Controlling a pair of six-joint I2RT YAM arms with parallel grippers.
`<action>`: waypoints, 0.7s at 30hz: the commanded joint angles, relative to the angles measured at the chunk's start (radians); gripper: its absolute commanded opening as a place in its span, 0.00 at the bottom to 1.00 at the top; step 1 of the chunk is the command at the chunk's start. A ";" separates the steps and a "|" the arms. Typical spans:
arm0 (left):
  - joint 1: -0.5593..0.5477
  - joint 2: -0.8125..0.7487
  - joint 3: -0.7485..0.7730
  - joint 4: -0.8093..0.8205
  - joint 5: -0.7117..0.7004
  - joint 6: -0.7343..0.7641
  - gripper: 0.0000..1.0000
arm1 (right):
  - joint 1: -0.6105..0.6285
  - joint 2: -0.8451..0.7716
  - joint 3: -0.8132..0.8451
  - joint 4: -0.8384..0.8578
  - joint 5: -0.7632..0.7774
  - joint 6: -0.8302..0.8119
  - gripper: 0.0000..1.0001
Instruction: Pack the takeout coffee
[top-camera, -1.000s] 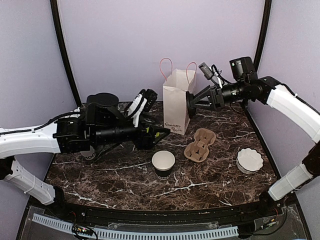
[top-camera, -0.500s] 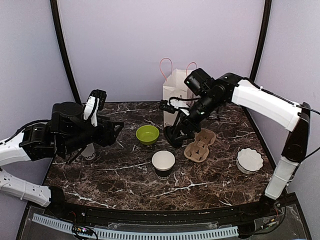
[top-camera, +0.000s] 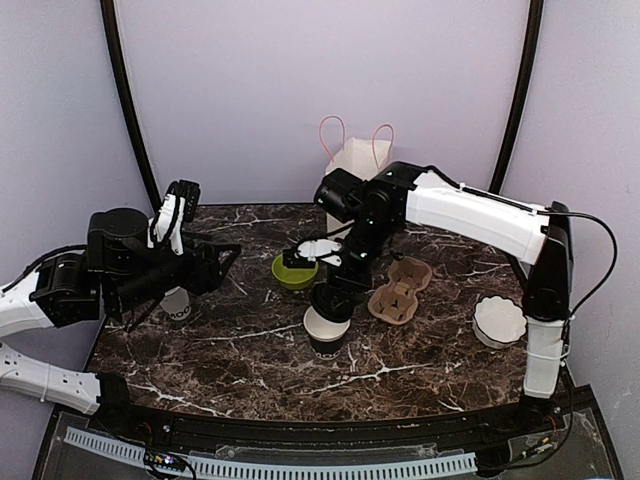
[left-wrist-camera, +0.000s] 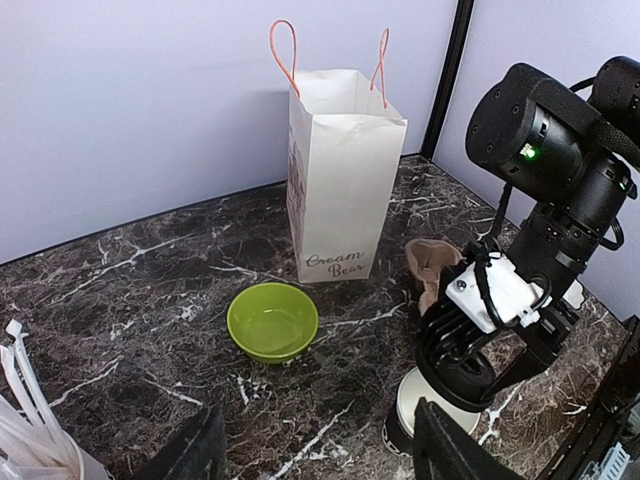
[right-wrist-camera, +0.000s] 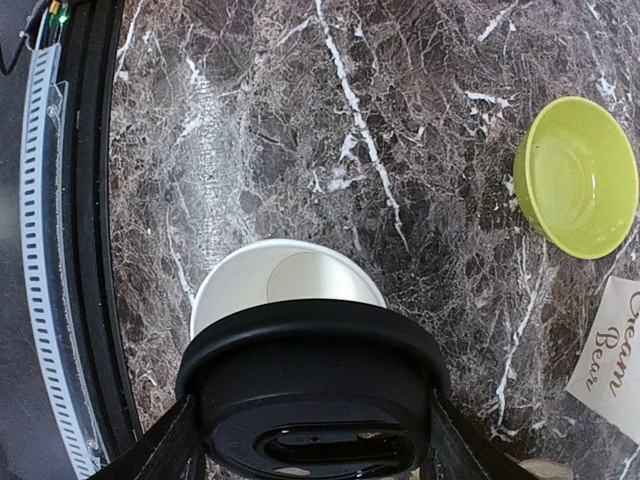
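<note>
The black paper cup (top-camera: 327, 338) with white rim and inside stands open at the front middle of the table. It also shows in the left wrist view (left-wrist-camera: 418, 432) and the right wrist view (right-wrist-camera: 288, 280). My right gripper (top-camera: 331, 300) is shut on the black round lid (right-wrist-camera: 315, 395) and holds it just above the cup, offset over part of the rim. The lid also shows in the left wrist view (left-wrist-camera: 470, 378). My left gripper (top-camera: 218, 260) is open and empty at the left, well away from the cup; its fingers (left-wrist-camera: 190, 458) frame the bottom of its wrist view.
A white "Cream Bear" paper bag (left-wrist-camera: 340, 170) stands open at the back middle. A lime-green bowl (top-camera: 293, 272) sits left of the cup. A cardboard cup carrier (top-camera: 400, 288) and a white fluted dish (top-camera: 498, 320) lie to the right. A printed cup of straws (top-camera: 178, 305) stands at the left.
My right arm swung from beside the bag down and left, carrying the lid to just above the cup. My left arm drew back to the left, uncovering the green bowl.
</note>
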 joint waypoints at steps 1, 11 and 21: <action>0.003 -0.040 -0.026 0.021 -0.010 -0.005 0.66 | 0.034 0.006 -0.003 -0.021 0.073 -0.019 0.64; 0.003 -0.049 -0.037 0.020 -0.008 0.000 0.66 | 0.064 0.040 0.011 -0.026 0.089 -0.017 0.64; 0.003 -0.055 -0.046 0.023 -0.004 -0.002 0.66 | 0.084 0.065 0.011 -0.024 0.110 -0.015 0.67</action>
